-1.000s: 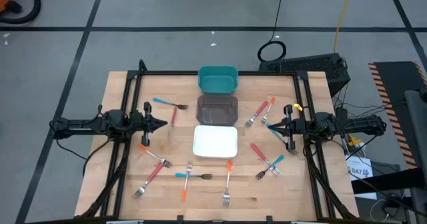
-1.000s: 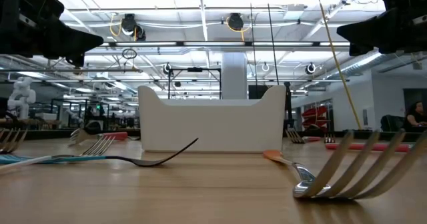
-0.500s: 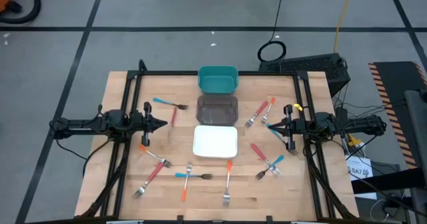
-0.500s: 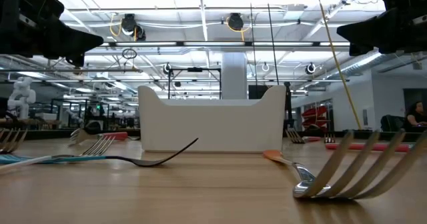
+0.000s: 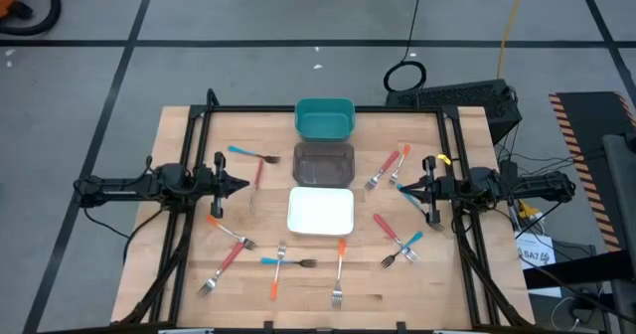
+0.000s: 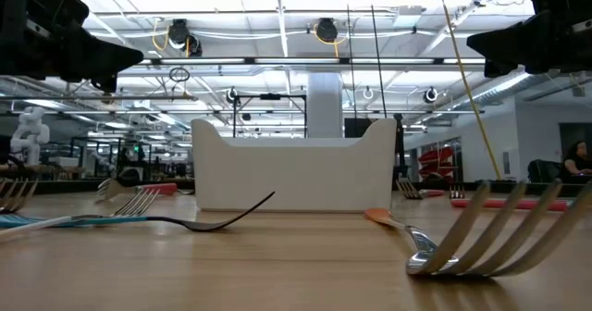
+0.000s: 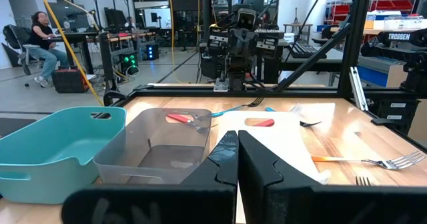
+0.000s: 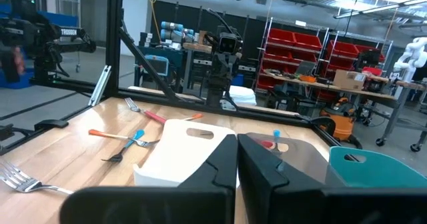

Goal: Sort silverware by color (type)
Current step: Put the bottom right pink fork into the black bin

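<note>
Both end effectors (image 5: 241, 185) (image 5: 404, 186) closed; forks (image 5: 339, 270) scattered.

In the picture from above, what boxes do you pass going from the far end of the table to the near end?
Teal bin → dark see-through bin → white bin, all in one line down the middle of the table.

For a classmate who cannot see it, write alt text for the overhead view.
A wooden table seen from above holds three bins in a central line, teal bin, dark bin, white bin, with colour-handled forks scattered around. The shut left tool and right tool face inward at either side.
</note>
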Motion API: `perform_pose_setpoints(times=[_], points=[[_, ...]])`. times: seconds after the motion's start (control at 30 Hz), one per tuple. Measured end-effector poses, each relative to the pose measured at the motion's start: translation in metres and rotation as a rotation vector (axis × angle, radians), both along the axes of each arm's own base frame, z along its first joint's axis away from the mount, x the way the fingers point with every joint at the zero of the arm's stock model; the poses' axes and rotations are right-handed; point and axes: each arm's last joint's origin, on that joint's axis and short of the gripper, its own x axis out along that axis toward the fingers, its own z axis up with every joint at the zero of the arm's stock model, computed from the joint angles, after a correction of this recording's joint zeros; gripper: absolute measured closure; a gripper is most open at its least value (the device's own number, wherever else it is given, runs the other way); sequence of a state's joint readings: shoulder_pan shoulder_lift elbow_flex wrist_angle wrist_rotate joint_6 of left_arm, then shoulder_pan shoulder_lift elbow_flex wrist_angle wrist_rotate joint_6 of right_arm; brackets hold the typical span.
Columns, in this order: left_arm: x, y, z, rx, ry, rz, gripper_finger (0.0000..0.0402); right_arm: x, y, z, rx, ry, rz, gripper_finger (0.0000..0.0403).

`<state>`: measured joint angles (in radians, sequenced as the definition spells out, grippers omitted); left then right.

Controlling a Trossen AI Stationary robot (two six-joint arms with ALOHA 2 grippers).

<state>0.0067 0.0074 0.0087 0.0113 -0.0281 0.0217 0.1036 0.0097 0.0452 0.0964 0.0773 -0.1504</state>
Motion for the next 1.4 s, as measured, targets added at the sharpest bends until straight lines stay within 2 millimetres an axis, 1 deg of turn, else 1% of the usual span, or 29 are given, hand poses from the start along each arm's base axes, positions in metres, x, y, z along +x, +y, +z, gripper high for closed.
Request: perform_pose_setpoints(times=[0.17,0.27,0.4,0.5,0.6,0.7,0.9,1.0,1.13,1.27,1.33,1.4], points=[[0.0,0.0,0.0,0.0,-0.003,0.0,0.0401,0.0,0.0,0.0,0.119,0.007,0.01,0.0394],[0.0,0.0,0.002,0.0,-0.027,0.005,0.0401,0.0,0.0,-0.001,0.127,0.015,-0.004,0.0399],[-0.001,0.0,0.01,0.0,-0.103,0.006,0.0401,0.002,-0.001,-0.002,0.147,0.038,-0.019,0.0401],[-0.001,0.0,0.013,0.0,-0.134,0.005,0.0401,0.001,-0.001,0.016,0.146,0.008,-0.018,0.0402],[-0.001,0.0,0.014,0.0,-0.146,0.005,0.0401,0.002,-0.001,0.035,0.141,0.014,-0.018,0.0402],[-0.001,0.0,0.014,0.0,-0.146,0.005,0.0401,0.002,-0.001,0.062,0.134,0.017,-0.019,0.0402],[-0.001,0.0,0.014,0.0,-0.147,0.004,0.0401,0.008,0.0,0.12,0.129,0.111,-0.026,0.0402],[-0.001,0.0,0.014,0.001,-0.143,0.003,0.0401,0.014,0.001,0.149,0.154,0.161,-0.029,0.0402],[-0.001,0.0,0.013,-0.001,-0.141,0.002,0.0401,0.025,0.002,0.178,0.19,0.238,-0.037,0.0402],[-0.001,0.0,0.014,-0.022,-0.149,-0.003,0.0401,0.039,0.003,0.197,0.206,0.322,-0.048,0.0402],[-0.001,0.0,0.014,-0.029,-0.149,-0.003,0.0401,0.046,0.004,0.201,0.204,0.358,-0.052,0.0403],[-0.001,0.0,0.014,-0.03,-0.15,-0.004,0.0401,0.053,0.005,0.201,0.199,0.395,-0.056,0.0403]])
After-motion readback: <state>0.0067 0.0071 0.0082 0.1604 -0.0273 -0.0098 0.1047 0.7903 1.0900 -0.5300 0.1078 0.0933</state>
